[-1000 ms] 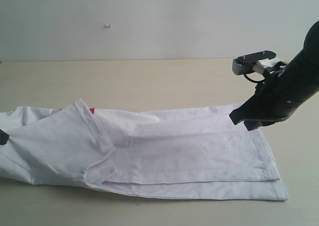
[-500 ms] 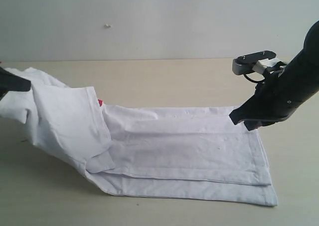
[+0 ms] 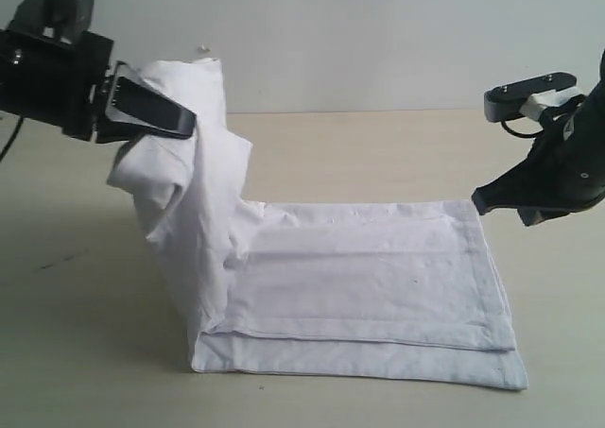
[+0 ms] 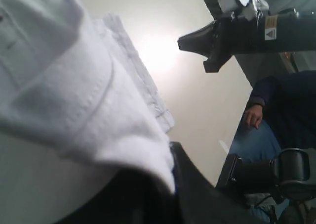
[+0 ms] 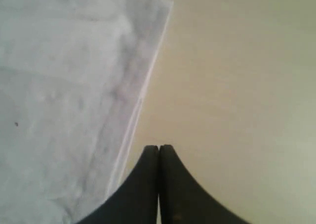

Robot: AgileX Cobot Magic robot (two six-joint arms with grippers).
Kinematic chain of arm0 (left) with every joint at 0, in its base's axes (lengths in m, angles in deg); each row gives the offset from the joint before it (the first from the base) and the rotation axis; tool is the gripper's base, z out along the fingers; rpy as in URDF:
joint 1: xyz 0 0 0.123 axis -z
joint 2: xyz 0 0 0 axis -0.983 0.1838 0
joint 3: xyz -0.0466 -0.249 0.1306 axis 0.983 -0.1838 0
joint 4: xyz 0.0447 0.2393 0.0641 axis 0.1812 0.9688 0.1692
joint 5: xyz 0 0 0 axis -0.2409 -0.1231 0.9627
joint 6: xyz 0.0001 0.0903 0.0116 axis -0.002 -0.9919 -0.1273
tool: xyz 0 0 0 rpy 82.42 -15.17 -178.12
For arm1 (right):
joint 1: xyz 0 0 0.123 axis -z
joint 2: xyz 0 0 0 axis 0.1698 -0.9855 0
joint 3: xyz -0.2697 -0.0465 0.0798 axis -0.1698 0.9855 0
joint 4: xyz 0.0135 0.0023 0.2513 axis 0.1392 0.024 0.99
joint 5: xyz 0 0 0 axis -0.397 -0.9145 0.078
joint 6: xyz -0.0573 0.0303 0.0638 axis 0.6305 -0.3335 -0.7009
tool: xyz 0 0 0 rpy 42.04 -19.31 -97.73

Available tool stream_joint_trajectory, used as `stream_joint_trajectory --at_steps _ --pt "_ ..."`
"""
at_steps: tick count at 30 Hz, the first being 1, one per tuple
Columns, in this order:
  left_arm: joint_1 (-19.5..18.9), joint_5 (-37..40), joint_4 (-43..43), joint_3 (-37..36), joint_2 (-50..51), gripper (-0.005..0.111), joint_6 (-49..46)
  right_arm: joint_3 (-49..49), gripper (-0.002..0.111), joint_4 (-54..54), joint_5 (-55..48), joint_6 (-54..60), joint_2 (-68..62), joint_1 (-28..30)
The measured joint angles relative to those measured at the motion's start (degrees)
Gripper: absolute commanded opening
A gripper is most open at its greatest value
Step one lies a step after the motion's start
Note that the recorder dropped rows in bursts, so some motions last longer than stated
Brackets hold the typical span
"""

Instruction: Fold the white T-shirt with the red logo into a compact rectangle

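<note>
The white T-shirt (image 3: 369,286) lies folded lengthwise on the tan table, its hem end flat at the right. Its collar end is lifted high at the left and hangs in a bunched drape (image 3: 194,178). My left gripper (image 3: 180,116) is shut on that raised cloth, which covers the left part of the left wrist view (image 4: 74,95). The red logo is hidden inside the folds. My right gripper (image 3: 484,201) hovers just off the shirt's far right corner, jaws shut and empty; in the right wrist view its tips (image 5: 158,149) sit beside the hem edge (image 5: 143,85).
The tan table (image 3: 359,149) runs back to a pale wall (image 3: 378,31). In the left wrist view a seated person (image 4: 276,115) and dark equipment (image 4: 266,174) show beyond the table edge.
My left gripper has lifted the shirt's collar end from the table up and rightward, pulling the cloth into a tall drape. The right arm has drawn back slightly to the right.
</note>
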Motion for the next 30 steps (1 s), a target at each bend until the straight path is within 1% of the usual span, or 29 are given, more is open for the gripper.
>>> stream_joint_trajectory --at_steps 3,4,5,6,7,8,9,10,11,12,13,14,15,17,18,20,21,23,24,25,27,28,30 --pt "5.4 -4.8 0.0 0.6 0.0 0.000 0.8 0.0 0.000 -0.5 -1.4 -0.7 1.5 1.7" --pt "7.8 -7.8 0.0 0.7 0.0 0.000 1.0 0.0 0.000 -0.5 -2.0 -0.9 2.0 2.3" --pt "9.3 -9.9 0.0 0.7 0.0 0.000 1.2 0.0 0.000 -0.3 -2.5 -1.0 2.3 3.0" --pt "12.7 -14.1 0.0 0.8 0.1 0.000 1.2 0.0 0.000 0.2 -2.9 -1.0 3.0 3.6" --pt "14.5 -16.2 0.0 1.1 0.8 0.000 1.3 0.0 0.000 0.7 -3.2 -1.0 3.3 3.9" --pt "18.0 -19.7 -0.3 1.5 2.4 0.000 1.4 0.1 0.000 1.2 -3.3 -1.0 4.0 3.9" --pt "19.6 -21.2 -0.4 1.8 3.3 0.000 1.4 0.3 0.000 1.4 -3.3 -1.0 4.3 3.9" --pt "22.7 -23.7 -0.7 2.9 5.9 0.000 1.4 0.9 0.000 1.5 -3.3 -1.0 4.8 3.9" --pt "23.8 -24.3 -1.0 3.7 7.0 0.000 1.4 1.4 0.000 1.5 -3.3 -1.0 4.9 3.9" --pt "26.1 -24.9 -1.9 5.0 9.7 0.000 1.4 2.0 0.000 1.6 -3.2 -1.0 5.2 3.9" --pt "27.3 -25.2 -2.5 6.1 11.2 0.000 1.4 2.3 0.000 1.6 -2.9 -1.0 5.2 3.9" --pt "29.6 -25.7 -3.0 8.0 13.9 0.001 1.4 2.7 0.000 2.1 -2.7 -1.0 5.2 3.9" --pt "31.5 -26.1 -3.5 9.9 16.1 0.006 1.4 2.9 0.000 2.3 -2.4 -1.0 5.2 3.9" --pt "34.2 -25.8 -4.4 12.5 19.1 0.034 1.4 3.0 0.000 2.5 -2.1 -1.0 5.2 3.9" --pt "34.9 -25.3 -4.6 13.3 19.9 0.065 1.4 3.0 0.000 2.6 -2.1 -0.9 5.2 3.9" --pt "35.9 -24.1 -5.0 14.5 20.9 0.098 1.1 3.0 0.000 2.9 -1.9 -0.6 5.2 3.9" --pt "36.0 -23.8 -5.2 15.0 20.9 0.101 1.0 3.0 0.000 3.0 -1.8 -0.6 5.2 3.9" --pt "35.2 -22.7 -5.0 15.8 20.9 0.096 1.0 3.0 0.000 3.1 -1.7 -0.4 5.2 3.9" --pt "34.5 -22.6 -3.6 16.1 20.9 0.093 1.0 3.0 0.000 3.3 -1.7 -0.1 5.2 3.9" --pt "34.1 -22.5 -1.6 16.2 20.9 0.086 1.5 3.0 0.000 4.0 -1.7 0.7 5.2 3.9" --pt "32.3 -22.4 5.2 16.2 20.8 0.074 5.2 3.0 0.000 9.0 -1.8 6.3 5.2 4.0" --pt "31.7 -22.1 7.8 16.2 20.7 0.067 6.8 3.0 0.000 11.5 -2.2 9.0 5.2 4.0" --pt "30.1 -20.6 14.3 16.2 20.6 0.052 10.2 3.0 0.000 19.1 -3.7 16.8 5.2 4.0"
